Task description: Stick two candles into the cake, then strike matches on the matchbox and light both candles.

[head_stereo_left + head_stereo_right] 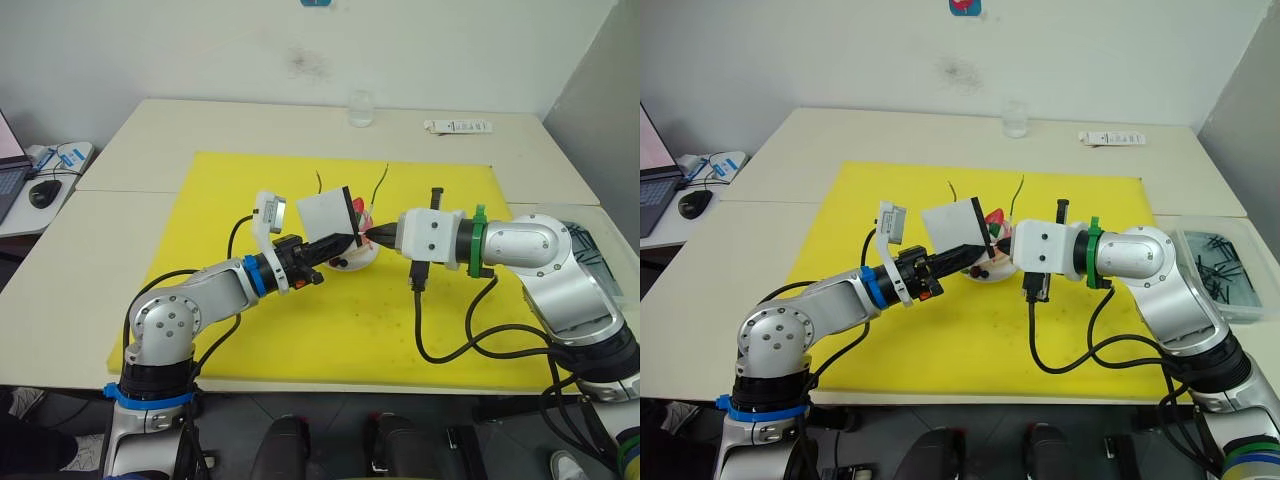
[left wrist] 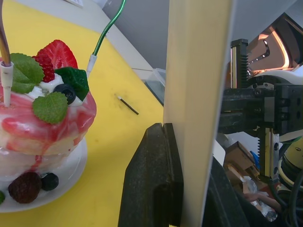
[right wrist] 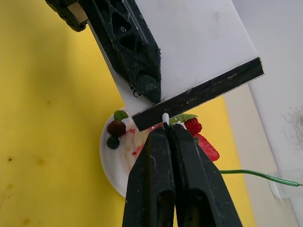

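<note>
A white matchbox (image 3: 189, 52) edged with a black striking strip, pinched by the black fingers of the left gripper (image 3: 142, 71); at its 4 o'clock, a pink-and-white marbled cake (image 2: 42, 127) topped with a red strawberry, green leaves and dark berries, on a white plate (image 2: 57, 182); green candles (image 2: 106, 33) (white at the base); a yellow mat (image 1: 300, 340) on the beige table (image 1: 200, 125); the right gripper (image 3: 168, 137) black, holding a white-tipped match (image 3: 165, 117).
</note>
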`<state>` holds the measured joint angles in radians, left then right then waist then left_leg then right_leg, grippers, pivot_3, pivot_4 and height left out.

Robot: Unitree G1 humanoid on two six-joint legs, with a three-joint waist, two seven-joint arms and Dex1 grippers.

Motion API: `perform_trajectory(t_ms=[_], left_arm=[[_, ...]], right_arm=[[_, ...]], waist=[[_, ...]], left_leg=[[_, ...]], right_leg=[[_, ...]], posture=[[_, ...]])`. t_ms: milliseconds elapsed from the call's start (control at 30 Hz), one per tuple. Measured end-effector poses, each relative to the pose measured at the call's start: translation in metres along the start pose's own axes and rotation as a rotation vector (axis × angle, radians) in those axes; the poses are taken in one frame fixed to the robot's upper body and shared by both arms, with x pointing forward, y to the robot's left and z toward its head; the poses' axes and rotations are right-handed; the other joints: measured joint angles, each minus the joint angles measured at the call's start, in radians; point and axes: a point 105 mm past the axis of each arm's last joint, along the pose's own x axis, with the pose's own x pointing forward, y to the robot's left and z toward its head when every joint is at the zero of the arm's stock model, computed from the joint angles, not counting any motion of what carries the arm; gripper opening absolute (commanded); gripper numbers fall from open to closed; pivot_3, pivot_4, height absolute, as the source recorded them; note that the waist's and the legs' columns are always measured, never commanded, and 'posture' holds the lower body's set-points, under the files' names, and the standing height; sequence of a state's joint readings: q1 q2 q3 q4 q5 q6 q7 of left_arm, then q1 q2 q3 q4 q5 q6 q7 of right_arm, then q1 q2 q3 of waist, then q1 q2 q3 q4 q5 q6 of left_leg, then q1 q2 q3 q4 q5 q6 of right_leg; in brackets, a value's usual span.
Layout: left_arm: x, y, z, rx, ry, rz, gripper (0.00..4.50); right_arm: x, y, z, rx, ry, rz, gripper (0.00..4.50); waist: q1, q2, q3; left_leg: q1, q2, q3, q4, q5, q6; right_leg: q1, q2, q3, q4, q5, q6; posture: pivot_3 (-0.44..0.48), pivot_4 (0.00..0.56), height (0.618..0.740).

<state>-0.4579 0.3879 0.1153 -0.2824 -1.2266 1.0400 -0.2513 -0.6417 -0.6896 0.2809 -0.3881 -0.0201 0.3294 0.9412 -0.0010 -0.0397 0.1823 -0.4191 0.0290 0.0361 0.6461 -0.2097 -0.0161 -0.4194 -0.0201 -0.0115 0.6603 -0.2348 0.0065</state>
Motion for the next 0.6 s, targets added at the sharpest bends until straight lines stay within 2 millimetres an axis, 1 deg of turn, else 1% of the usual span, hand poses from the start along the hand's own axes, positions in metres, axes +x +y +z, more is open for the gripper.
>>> perform_trajectory(t_ms=[333,467,500,533,567,600], left_arm=[[0.0,0.0,0.0,0.0,0.0,0.001,0.0],[0.0,0.002,0.0,0.003,0.001,0.009,0.0],[0.001,0.002,-0.001,0.002,0.002,0.01,0.0],[0.006,0.002,0.002,0.007,-0.006,0.005,0.0],[0.011,-0.003,0.007,0.023,-0.018,-0.021,0.0],[0.023,-0.014,0.024,0.052,-0.043,-0.074,0.0]], right_arm=[[0.002,0.001,0.001,-0.025,0.004,0.005,0.04],[0.004,0.004,0.0,-0.067,0.011,0.035,0.04],[0.004,0.007,-0.001,-0.091,0.019,0.065,0.04],[0.003,0.017,-0.005,-0.127,0.041,0.135,0.04],[0.003,0.026,-0.009,-0.14,0.058,0.188,0.04],[0.001,0.039,-0.019,-0.14,0.085,0.265,0.04]], waist=[[0.0,0.0,0.0],[0.0,0.0,0.0],[0.0,0.0,0.0],[0.002,0.0,0.0],[0.005,-0.002,0.001],[0.016,-0.004,0.002]], left_leg=[[0.0,0.0,0.0,0.0,0.0,0.0],[0.0,0.0,0.0,0.0,0.0,0.0],[0.0,0.0,0.0,0.0,0.0,0.0],[0.0,-0.001,-0.001,0.0,0.0,0.0],[0.0,-0.001,-0.001,0.0,0.0,0.0],[-0.002,-0.001,-0.003,0.001,0.0,0.0]], right_leg=[[0.0,0.0,0.0,0.0,0.0,0.0],[0.0,0.0,0.0,0.0,0.0,0.0],[0.0,0.0,0.0,0.0,0.0,0.0],[0.0,0.001,-0.001,0.0,0.0,0.0],[0.001,0.001,-0.002,-0.001,0.0,0.0],[0.001,0.001,-0.004,-0.001,0.0,0.0]], posture=[[0.0,0.15,0.74],[0.0,0.15,0.74],[0.0,0.15,0.74],[0.0,0.15,0.74],[0.0,0.15,0.74],[0.0,0.15,0.74]])
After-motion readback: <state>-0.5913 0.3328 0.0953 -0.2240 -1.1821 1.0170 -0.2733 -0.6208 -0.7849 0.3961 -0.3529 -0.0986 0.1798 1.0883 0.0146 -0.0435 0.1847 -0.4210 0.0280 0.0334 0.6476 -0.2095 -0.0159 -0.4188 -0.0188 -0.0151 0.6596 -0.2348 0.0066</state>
